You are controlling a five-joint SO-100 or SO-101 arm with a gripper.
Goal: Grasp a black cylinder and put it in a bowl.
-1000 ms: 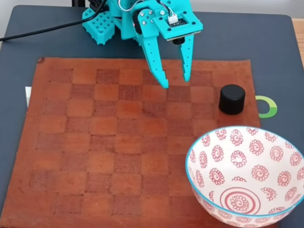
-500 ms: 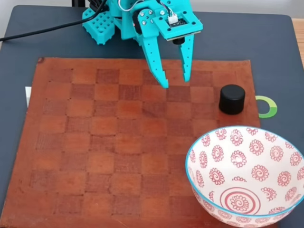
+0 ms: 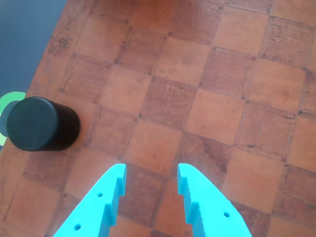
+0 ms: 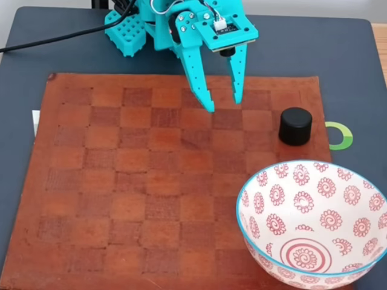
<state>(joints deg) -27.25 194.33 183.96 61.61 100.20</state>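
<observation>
Fixed view: teal gripper [image 4: 222,104] hangs at upper centre of the frame, over the far rows of the brown checkered mat [image 4: 121,199], fingers spread apart and nothing between them — released. Black cylinder [image 4: 295,125] stands upright at the mat's right edge, right of centre in the frame, well apart from the fingertips and off to their right. A green ring mark [image 4: 340,135] lies on the dark table [image 4: 338,54] just beyond it. Bowl [image 4: 314,220] sits at lower right, empty, near the cylinder but not touching it. Wrist view: gripper [image 3: 150,178] enters from the bottom edge, both fingers pointing at bare checker squares; the black cylinder [image 3: 42,123] sits at the left of the frame, clearly outside the gap, with the green ring mark [image 3: 7,116] peeking out behind it. Step in hand, as I judge it: the approach, grasp not yet begun. To do it well, swing the arm until the cylinder sits centred between the two fingers in the wrist view, keeping the opening as wide as now. Only then descend, one finger on each side of the cylinder wall, low enough to grip the side rather than the flat top. Close gently; a short smooth cylinder could squirt out or tip if caught off-centre. On the carry, lift clear of the bowl's rim before releasing.
</observation>
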